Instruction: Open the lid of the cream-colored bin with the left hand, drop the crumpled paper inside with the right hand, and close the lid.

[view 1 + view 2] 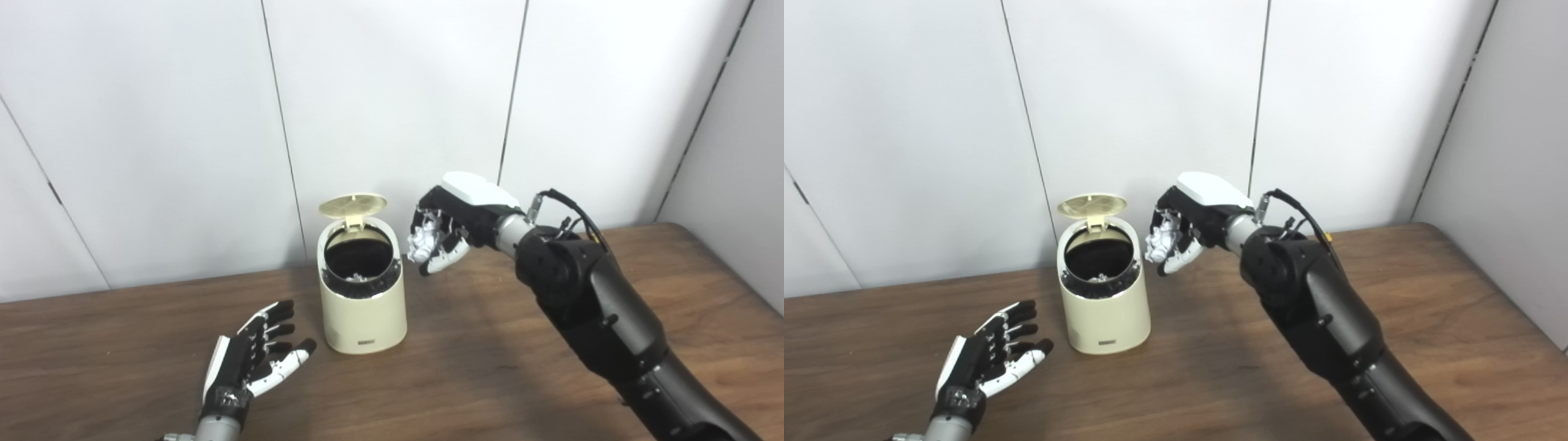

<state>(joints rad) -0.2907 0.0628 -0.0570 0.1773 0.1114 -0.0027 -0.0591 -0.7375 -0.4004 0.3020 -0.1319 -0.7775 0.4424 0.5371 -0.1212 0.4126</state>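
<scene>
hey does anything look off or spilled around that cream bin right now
Nothing stands out. The cream bin stands upright with its lid flipped open, the right robot hand holds the crumpled paper beside it, and nothing looks spilled.

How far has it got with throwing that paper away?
The lid of the cream-colored bin already stands open. The right hand holds the crumpled paper beside the bin's opening, not yet dropped. The left hand rests open nearby. Left: dropping the paper, closing the lid.
</scene>
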